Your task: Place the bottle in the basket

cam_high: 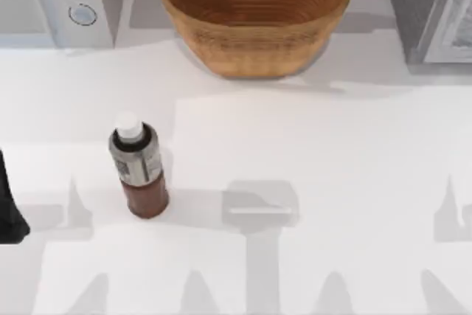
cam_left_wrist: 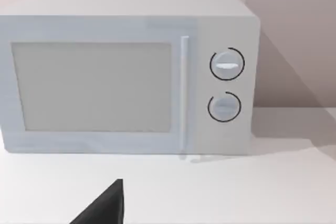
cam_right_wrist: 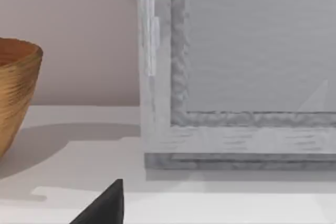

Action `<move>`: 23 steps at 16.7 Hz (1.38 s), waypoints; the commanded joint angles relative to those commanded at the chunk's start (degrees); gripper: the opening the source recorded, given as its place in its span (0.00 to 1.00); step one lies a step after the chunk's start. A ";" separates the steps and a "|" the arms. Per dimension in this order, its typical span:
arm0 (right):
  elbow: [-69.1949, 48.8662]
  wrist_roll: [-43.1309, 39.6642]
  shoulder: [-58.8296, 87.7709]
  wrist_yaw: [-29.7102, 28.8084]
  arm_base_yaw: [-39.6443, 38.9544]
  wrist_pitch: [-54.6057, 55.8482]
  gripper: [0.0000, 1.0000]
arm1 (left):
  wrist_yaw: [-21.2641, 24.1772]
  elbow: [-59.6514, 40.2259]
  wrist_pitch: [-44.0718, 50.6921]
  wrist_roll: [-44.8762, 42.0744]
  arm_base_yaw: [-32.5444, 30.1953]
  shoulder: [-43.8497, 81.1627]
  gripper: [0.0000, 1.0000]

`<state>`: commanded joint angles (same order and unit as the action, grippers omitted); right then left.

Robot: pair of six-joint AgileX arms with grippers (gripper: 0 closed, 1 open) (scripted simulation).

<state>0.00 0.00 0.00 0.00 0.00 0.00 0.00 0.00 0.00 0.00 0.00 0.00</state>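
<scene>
The bottle (cam_high: 139,171) stands upright on the white table at the left of the middle, with a white cap, a grey label and reddish-brown contents. The tan wicker basket (cam_high: 254,12) sits at the back centre, well apart from the bottle; its side (cam_right_wrist: 13,93) appears in the right wrist view. My left arm (cam_high: 9,208) is a dark shape at the table's left edge, left of the bottle and not touching it. A dark part of my left gripper (cam_left_wrist: 105,208) faces the microwave. A dark part of my right gripper (cam_right_wrist: 105,208) faces the grey appliance.
A white microwave (cam_high: 55,1) with two round knobs stands at the back left, also seen up close (cam_left_wrist: 126,77). A grey boxy appliance (cam_high: 435,9) stands at the back right. Bare table lies between the bottle and the basket.
</scene>
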 joint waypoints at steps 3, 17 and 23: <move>0.00 0.00 0.00 0.00 0.00 0.00 1.00 | 0.40 -0.06 -0.59 -0.02 -0.03 0.60 1.00; 0.00 0.00 0.00 0.00 0.00 0.00 1.00 | 28.07 -0.98 -56.77 -4.68 0.40 63.39 1.00; 0.00 0.00 0.00 0.00 0.00 0.00 1.00 | 41.05 -1.43 -84.20 -6.78 0.45 95.33 1.00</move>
<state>0.00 0.00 0.00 0.00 0.00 0.00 41.05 -1.43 -84.20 -6.78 0.45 95.33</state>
